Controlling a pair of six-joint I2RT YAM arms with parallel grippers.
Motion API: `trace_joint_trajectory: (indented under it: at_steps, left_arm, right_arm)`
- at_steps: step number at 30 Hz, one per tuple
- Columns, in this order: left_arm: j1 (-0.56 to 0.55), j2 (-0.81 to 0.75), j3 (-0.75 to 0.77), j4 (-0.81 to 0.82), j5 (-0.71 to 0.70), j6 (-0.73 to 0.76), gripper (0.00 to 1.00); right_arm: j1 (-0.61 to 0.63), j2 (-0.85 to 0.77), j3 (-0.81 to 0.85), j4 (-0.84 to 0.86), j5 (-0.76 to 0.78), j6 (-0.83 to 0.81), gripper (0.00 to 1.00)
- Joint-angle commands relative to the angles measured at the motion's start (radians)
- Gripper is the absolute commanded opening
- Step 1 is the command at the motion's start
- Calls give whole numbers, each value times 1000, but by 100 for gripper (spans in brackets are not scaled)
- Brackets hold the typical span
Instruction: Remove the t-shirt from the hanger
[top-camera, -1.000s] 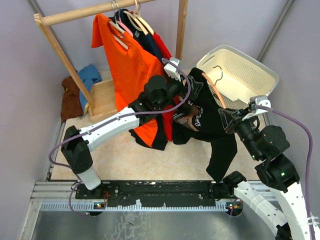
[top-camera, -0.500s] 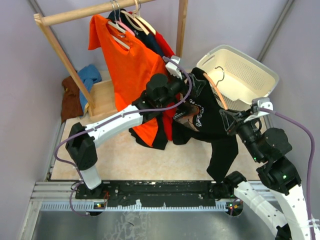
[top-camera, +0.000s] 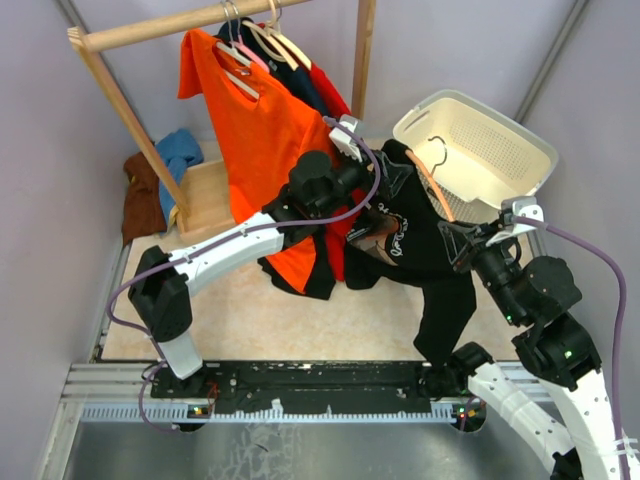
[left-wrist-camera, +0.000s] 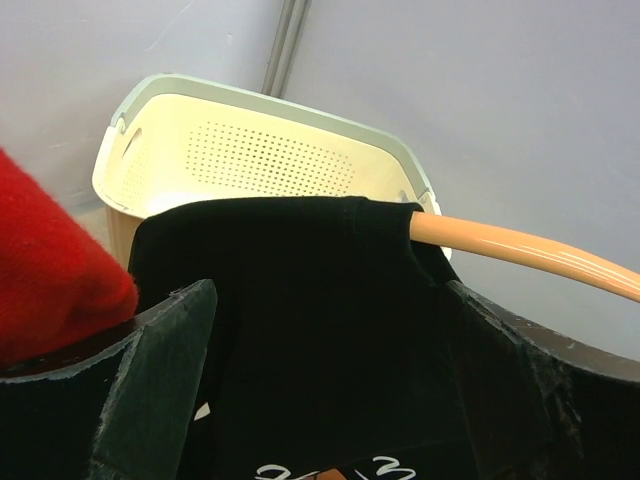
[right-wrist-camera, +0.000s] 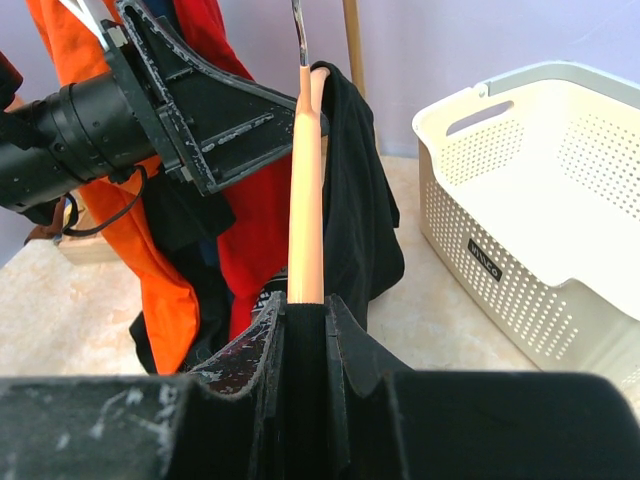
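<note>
A black t-shirt (top-camera: 420, 235) hangs on a peach hanger (top-camera: 434, 183) held in the air in front of the basket. My right gripper (top-camera: 458, 240) is shut on the hanger's lower arm, with black cloth pinched over it; in the right wrist view the hanger (right-wrist-camera: 305, 180) rises straight out of the jaws (right-wrist-camera: 305, 305). My left gripper (top-camera: 385, 178) is open at the shirt's upper shoulder. In the left wrist view its fingers (left-wrist-camera: 160, 380) stand wide apart on either side of the shirt (left-wrist-camera: 300, 300), and the bare hanger arm (left-wrist-camera: 520, 250) sticks out to the right.
A cream laundry basket (top-camera: 440, 100) lies tilted at the back right. A wooden rack (top-camera: 180, 25) at the back left holds an orange shirt (top-camera: 255, 130) and red and dark shirts on hangers. Blue and brown clothes (top-camera: 165, 170) lie by the rack's foot.
My left gripper has stayed at the black shirt's shoulder. The orange shirt on the rack swung a little. The right arm barely moved.
</note>
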Motion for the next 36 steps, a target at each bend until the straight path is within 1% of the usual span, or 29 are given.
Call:
trace_joint_trajectory:
  at_steps: [1,9,21,25,28,31,33,35,36]
  left_arm:
    - [10,-16,24,25,-1,-11,98]
    - [10,-13,28,24,-44,-2,98]
    - [13,27,70,38,-5,-25,98]
    - [14,44,88,18,-16,-21,96]
    - [13,48,86,8,-23,-18,89]
    - [14,44,70,17,-27,-15,78]
    - [13,42,64,20,-25,-13,69]
    - [13,41,61,21,-20,-9,54]
    - [13,41,60,23,-17,-9,43]
  right_arm:
    - [11,-24,20,101,-13,-15,0]
    - [11,-25,15,107,-20,-11,0]
    - [11,-26,11,112,-24,-12,0]
    - [11,-25,8,119,-32,-9,0]
    - [11,-27,8,123,-35,-9,0]
    - [11,-27,9,122,-33,-12,0]
    - [11,-28,9,122,-32,-15,0]
    - [11,-28,7,122,-29,-16,0]
    - [11,-29,5,123,-30,-17,0]
